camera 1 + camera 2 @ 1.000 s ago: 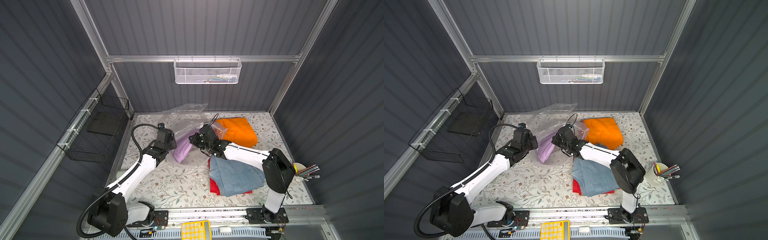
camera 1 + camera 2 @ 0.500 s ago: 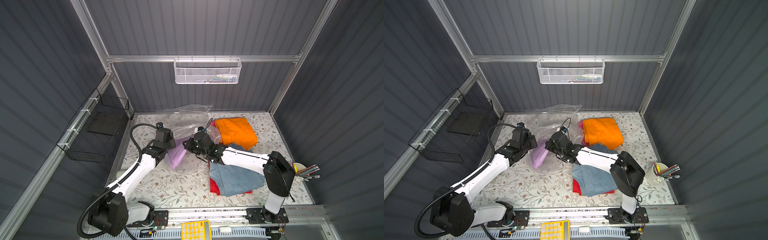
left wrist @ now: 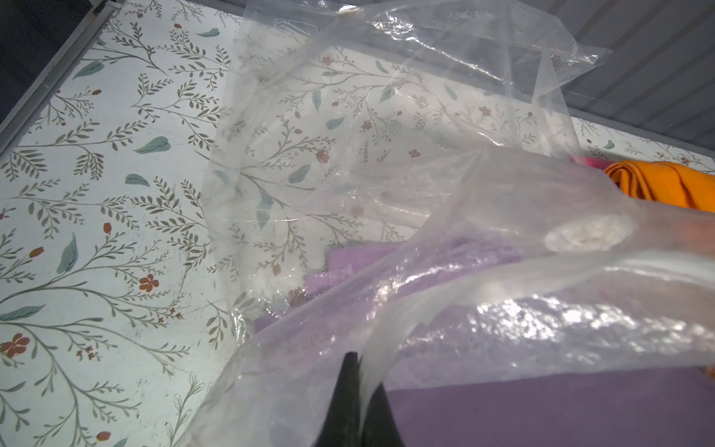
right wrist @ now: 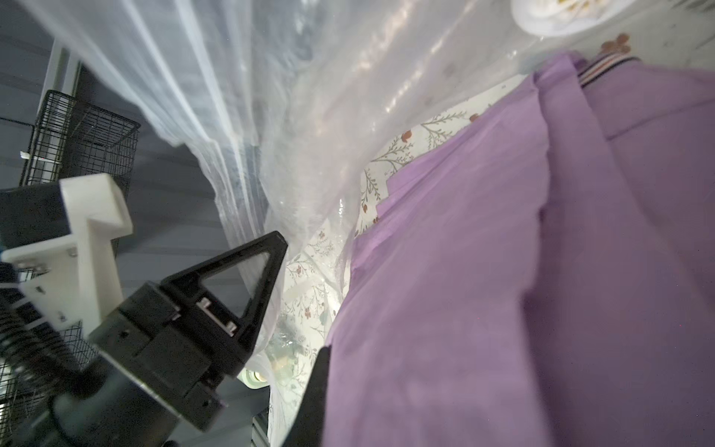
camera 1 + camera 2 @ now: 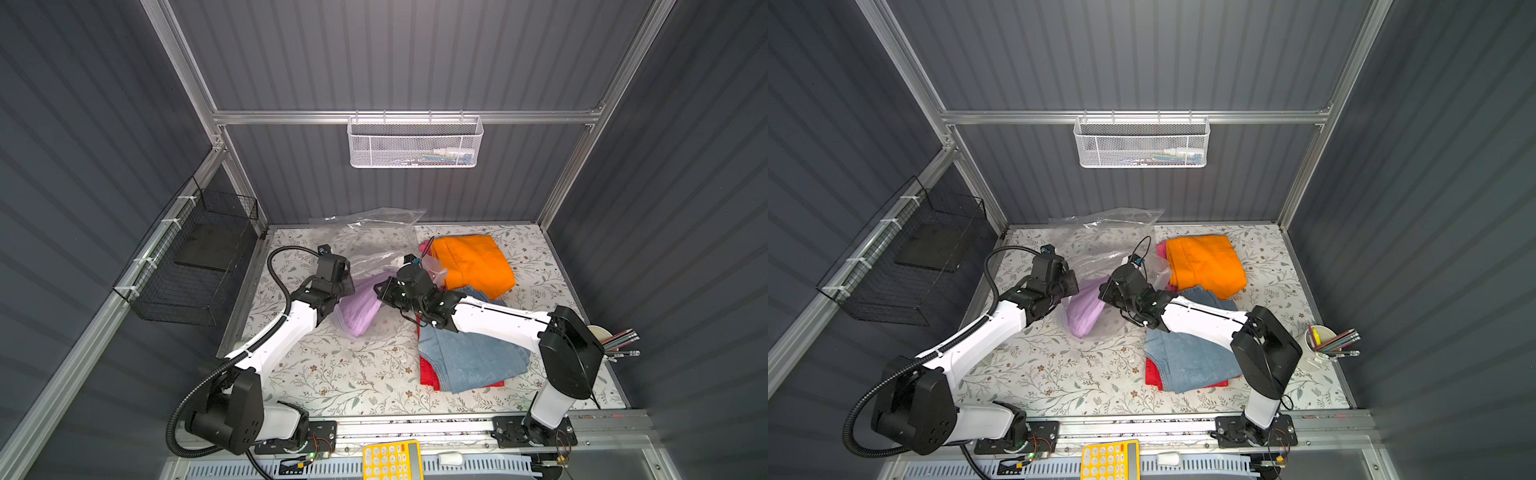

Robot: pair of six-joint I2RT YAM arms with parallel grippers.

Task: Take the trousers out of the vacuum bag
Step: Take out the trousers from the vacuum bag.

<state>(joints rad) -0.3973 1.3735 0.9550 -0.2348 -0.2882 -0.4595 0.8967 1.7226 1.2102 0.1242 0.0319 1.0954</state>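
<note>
The clear vacuum bag lies crumpled at the back of the table, and its white valve shows through the film. My left gripper is shut on a fold of the bag's plastic. My right gripper is shut on the lilac trousers, which lie partly under the plastic between the two grippers. To the right lie the orange trousers over a pink pair. The denim trousers lie over a red pair.
A black wire basket hangs on the left wall and a white mesh basket on the back rail. A cup of pens stands at the right edge. A yellow calculator sits in front of the table.
My right gripper has dragged the lilac trousers leftward and toward the front. The left gripper has stayed put, holding the plastic.
</note>
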